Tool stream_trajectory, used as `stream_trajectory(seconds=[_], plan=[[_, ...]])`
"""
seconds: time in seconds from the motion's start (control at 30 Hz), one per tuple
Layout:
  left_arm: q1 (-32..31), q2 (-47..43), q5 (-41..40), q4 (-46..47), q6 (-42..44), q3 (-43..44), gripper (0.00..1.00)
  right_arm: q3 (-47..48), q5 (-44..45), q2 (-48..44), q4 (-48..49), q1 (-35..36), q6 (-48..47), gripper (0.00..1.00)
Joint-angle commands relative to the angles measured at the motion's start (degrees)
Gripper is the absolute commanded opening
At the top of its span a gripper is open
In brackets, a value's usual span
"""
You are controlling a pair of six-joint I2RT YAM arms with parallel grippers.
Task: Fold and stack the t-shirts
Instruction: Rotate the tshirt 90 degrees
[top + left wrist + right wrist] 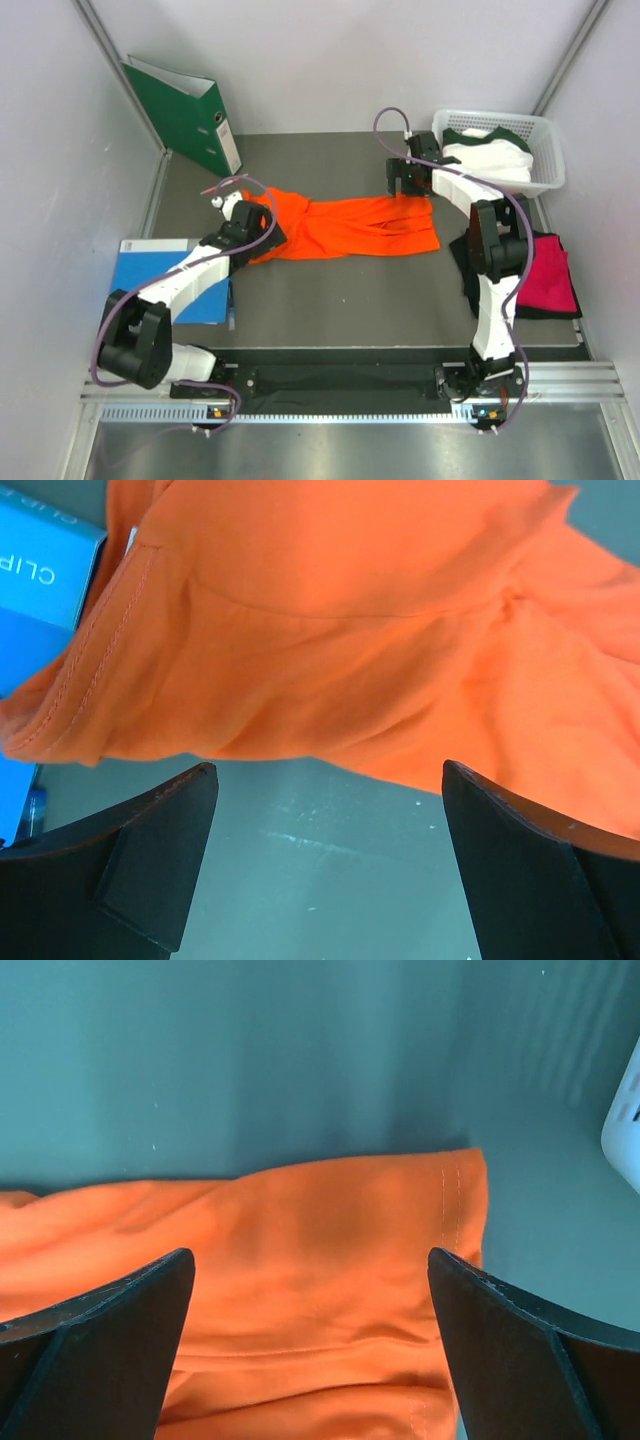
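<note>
The orange t-shirt (350,226) lies spread and crumpled across the middle of the table. My left gripper (262,226) is open at the shirt's left end; in the left wrist view the orange cloth (350,630) lies just ahead of the fingertips (190,790), with bare table between them. My right gripper (405,187) is open over the shirt's far right corner; the cloth (300,1260) lies between and beyond its fingertips (170,1280). The white t-shirt with green trim (490,155) sits in a basket. The magenta t-shirt (548,275) lies on the black t-shirt (470,275) at the right.
A white basket (548,150) stands at the back right. A green ring binder (185,112) leans at the back left. A blue folder (150,275) lies at the left edge, also in the left wrist view (40,590). Grey walls close in both sides.
</note>
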Motion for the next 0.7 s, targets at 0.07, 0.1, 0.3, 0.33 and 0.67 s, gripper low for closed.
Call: stream_trajectory(seconds=[0.07, 0.1, 0.3, 0.33, 0.67], plan=[[-0.3, 7.7, -2.6, -5.6, -2.9, 3.6, 0.98, 5.5, 0.9, 0.3, -2.3, 0.0, -1.2, 1.00], [-0.3, 8.9, -3.0, -6.6, -3.4, 4.6, 0.98, 5.5, 1.1, 0.6, -2.7, 0.1, -1.3, 1.00], [-0.5, 17.7, -6.3, -8.5, -4.9, 8.7, 0.97, 6.1, 2.7, 2.7, -3.5, 0.2, -0.9, 1.00], [-0.6, 18.6, -6.6, -8.9, -4.8, 9.4, 0.97, 6.7, 3.2, 3.2, -4.3, 0.2, -1.0, 1.00], [-0.4, 26.7, -10.2, -12.6, -5.6, 17.9, 0.98, 11.2, 6.3, 8.6, -9.5, 0.5, -0.1, 0.61]])
